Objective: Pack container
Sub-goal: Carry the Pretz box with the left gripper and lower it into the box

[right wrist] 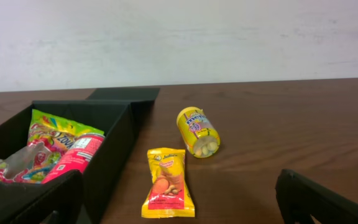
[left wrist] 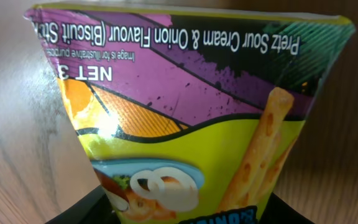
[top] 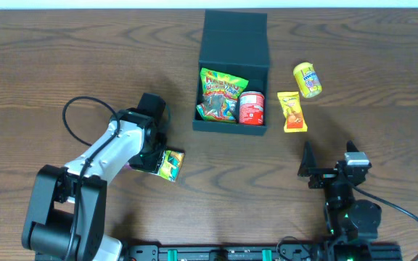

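Note:
The dark square container [top: 232, 127] stands open at the table's middle, its lid [top: 236, 35] laid back. Inside lie a green candy bag [top: 221, 90] and a red can [top: 252, 107]; both also show in the right wrist view, the bag [right wrist: 51, 134] and the can [right wrist: 73, 157]. My left gripper [top: 153, 161] is shut on a Pretz biscuit-stick box [top: 171, 164], left of the container; the box fills the left wrist view [left wrist: 197, 112]. My right gripper [top: 332, 174] is open and empty, near the front right.
A yellow peanut packet [top: 292, 112] lies just right of the container, also in the right wrist view [right wrist: 168, 182]. A yellow canister [top: 307, 79] lies on its side further back right, also in the right wrist view [right wrist: 197, 132].

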### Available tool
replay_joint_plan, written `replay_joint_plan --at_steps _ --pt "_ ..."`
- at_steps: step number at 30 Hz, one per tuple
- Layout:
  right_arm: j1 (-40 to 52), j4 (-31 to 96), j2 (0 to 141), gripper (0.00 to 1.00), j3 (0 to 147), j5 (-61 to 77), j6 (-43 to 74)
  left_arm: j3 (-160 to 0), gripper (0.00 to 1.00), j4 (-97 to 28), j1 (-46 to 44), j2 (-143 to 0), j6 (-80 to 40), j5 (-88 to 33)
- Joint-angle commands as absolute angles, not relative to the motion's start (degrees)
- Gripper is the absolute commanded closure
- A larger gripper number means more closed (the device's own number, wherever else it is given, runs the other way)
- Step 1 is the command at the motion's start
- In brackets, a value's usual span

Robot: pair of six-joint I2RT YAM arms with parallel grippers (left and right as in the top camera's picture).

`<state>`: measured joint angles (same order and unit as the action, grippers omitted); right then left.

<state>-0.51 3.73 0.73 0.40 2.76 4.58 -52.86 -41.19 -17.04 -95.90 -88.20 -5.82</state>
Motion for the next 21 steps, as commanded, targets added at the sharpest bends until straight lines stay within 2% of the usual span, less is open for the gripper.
replay_joint_plan --at_steps 1,12,18,21 --pt "-0.78 4.05 0.54 0.01 0.32 2.59 5.10 -52.71 0.47 -39.72 -17.45 -96.36 -75.96 -4.03" --pt "-0.78 4.05 0.54 0.01 0.32 2.59 5.10 -57.21 0.46 -35.38 -20.93 -96.36 -34.13 -3.51" --pt "-0.78 4.05 0.54 0.01 0.32 2.59 5.10 -66.83 0.44 -44.56 -21.19 -96.31 -20.10 -3.29" --pt "-0.78 4.05 0.54 0.01 0.32 2.59 5.10 -73.47 0.45 -49.52 -21.26 -96.31 -17.65 -2.22"
